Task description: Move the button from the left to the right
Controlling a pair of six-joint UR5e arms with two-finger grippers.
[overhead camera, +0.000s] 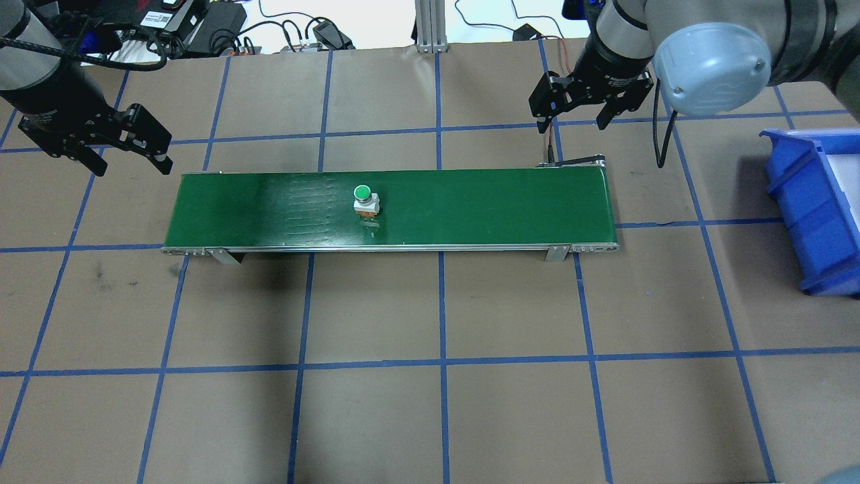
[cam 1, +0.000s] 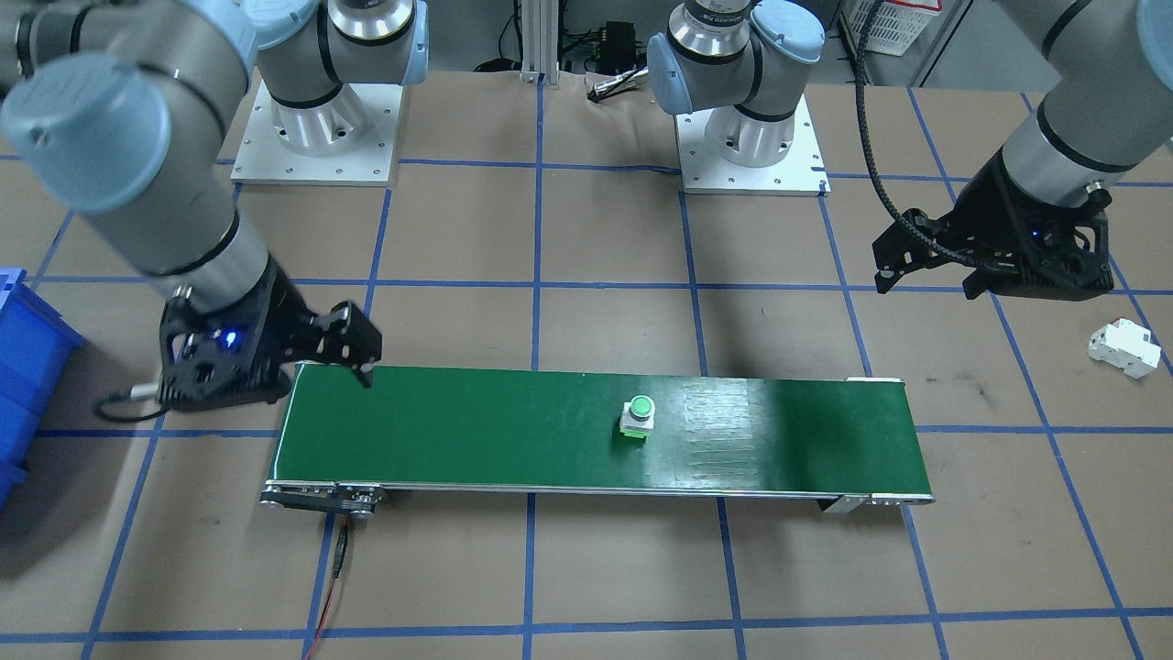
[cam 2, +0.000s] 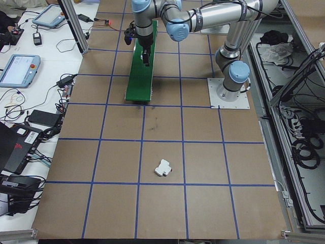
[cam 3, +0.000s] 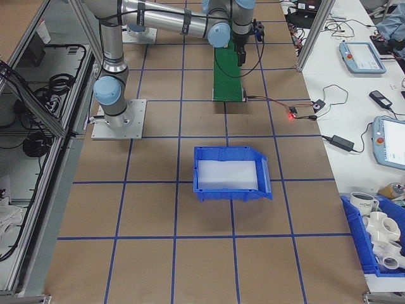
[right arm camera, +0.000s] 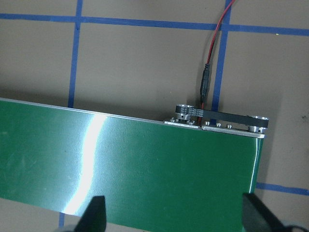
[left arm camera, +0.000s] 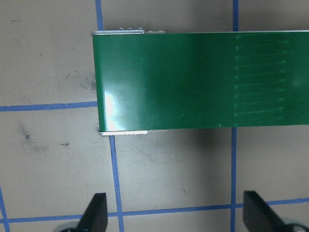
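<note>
The button [cam 1: 638, 418], with a round green cap on a white-grey body and a lime base, stands upright near the middle of the green conveyor belt [cam 1: 476, 431]. From overhead the button [overhead camera: 363, 199] sits a little left of the middle of the belt [overhead camera: 484, 208]. My left gripper [overhead camera: 131, 167] hovers open off the belt's left end, with nothing between its fingers [left arm camera: 96, 212]. My right gripper [overhead camera: 570, 125] hangs open over the belt's far right corner, also empty. Neither wrist view shows the button.
A white boxy block [cam 1: 1123, 346] with red marks lies on the table beyond my left gripper [cam 1: 926, 286]. A blue bin [overhead camera: 813, 202] stands at the right edge. A red and black cable [right arm camera: 212, 63] plugs into the belt's motor end.
</note>
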